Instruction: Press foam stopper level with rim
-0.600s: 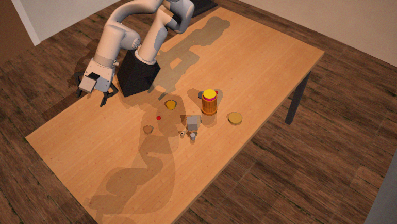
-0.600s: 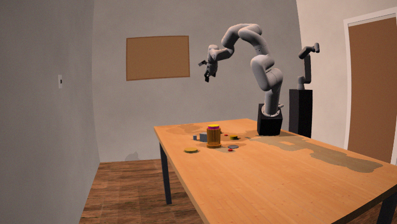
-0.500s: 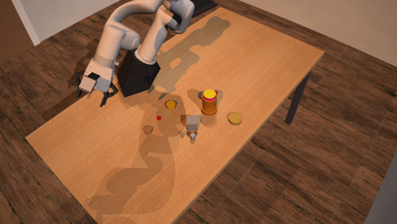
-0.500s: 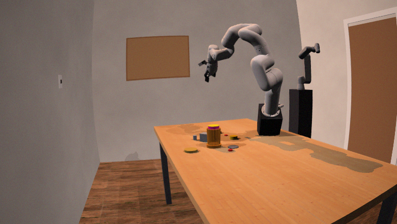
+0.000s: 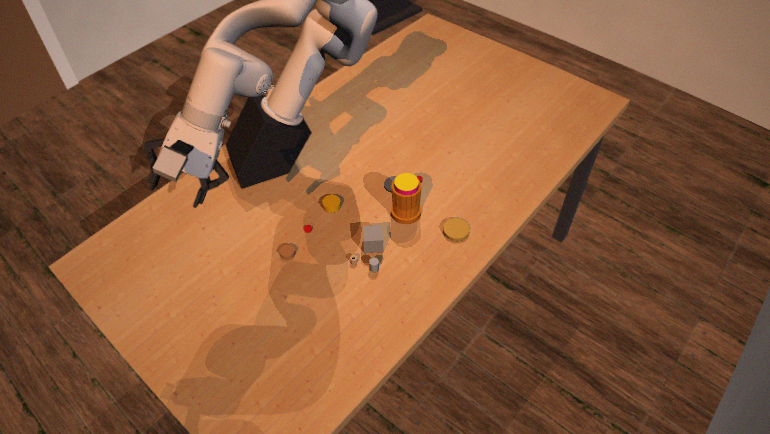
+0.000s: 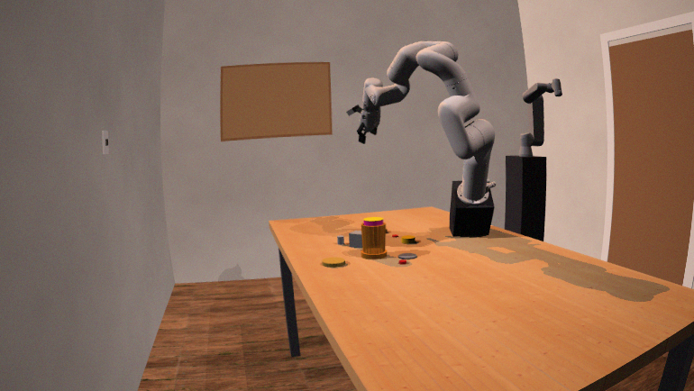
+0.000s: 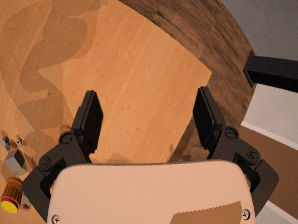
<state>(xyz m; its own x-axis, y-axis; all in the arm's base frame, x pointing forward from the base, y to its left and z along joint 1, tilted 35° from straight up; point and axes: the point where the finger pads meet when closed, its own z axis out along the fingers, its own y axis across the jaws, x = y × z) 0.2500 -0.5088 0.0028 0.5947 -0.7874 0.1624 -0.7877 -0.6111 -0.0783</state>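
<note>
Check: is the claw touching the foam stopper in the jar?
Apart. The exterior view shows the claw open and high in the air, far above the yellow stopper sitting in the orange jar.

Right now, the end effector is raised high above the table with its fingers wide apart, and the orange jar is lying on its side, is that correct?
Not quite: the orange jar stands upright on the table, as the exterior view shows, its yellow-topped stopper above the rim. The end effector is indeed raised high, fingers wide apart.

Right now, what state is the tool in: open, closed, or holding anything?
Tool: open wide, nothing between its fingers, high above the table's edge, far from the jar.
</note>
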